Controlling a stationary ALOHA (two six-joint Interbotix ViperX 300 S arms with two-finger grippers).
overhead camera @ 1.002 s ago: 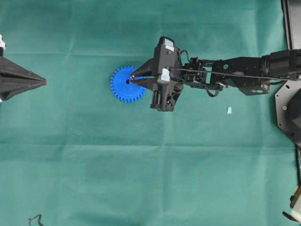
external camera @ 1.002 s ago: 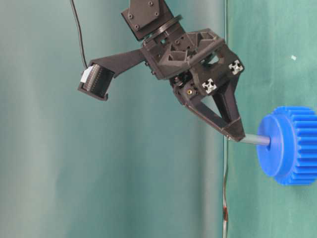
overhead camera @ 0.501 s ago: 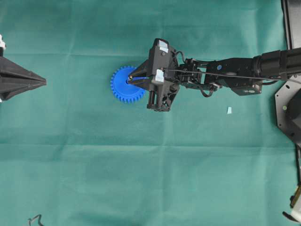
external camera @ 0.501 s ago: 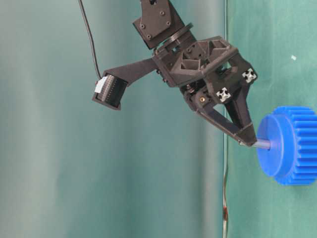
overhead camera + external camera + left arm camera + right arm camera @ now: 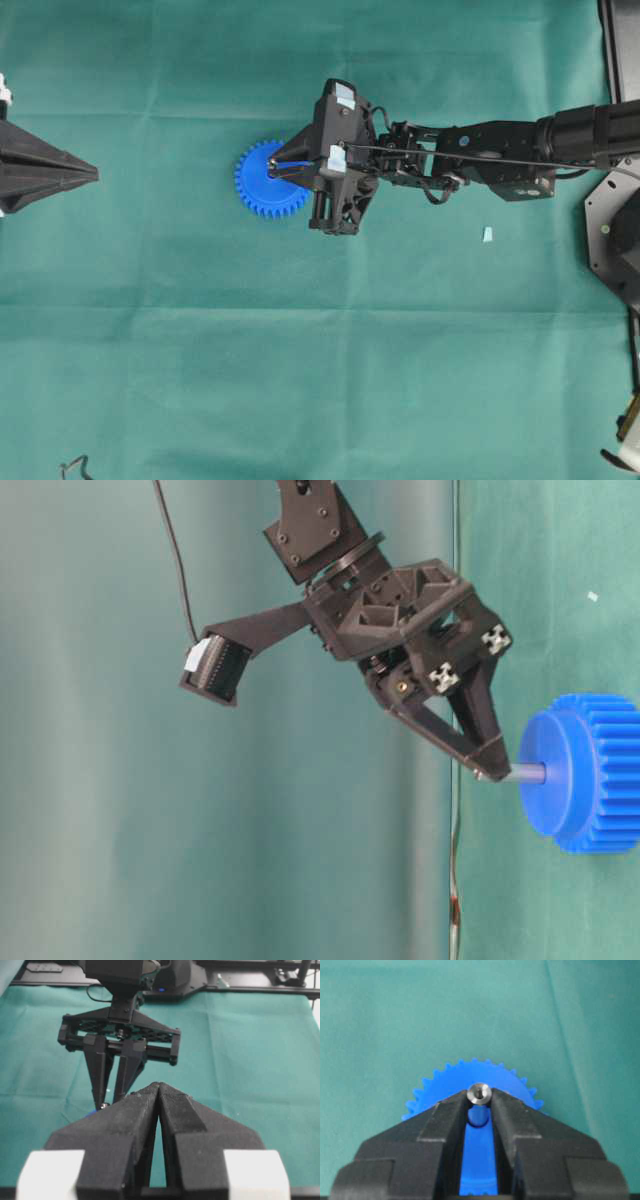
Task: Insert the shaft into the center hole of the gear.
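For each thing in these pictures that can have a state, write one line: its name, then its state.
Shaft: pinched at its top end, lower end in the gear's hub.
Gear: lying flat on the cloth.
Right gripper: shut on the shaft.
Left gripper: shut, holding nothing, away from the gear.

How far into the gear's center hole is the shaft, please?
Partly in: the shaft enters the gear hub, a short stretch still exposed and pinched by the right gripper.
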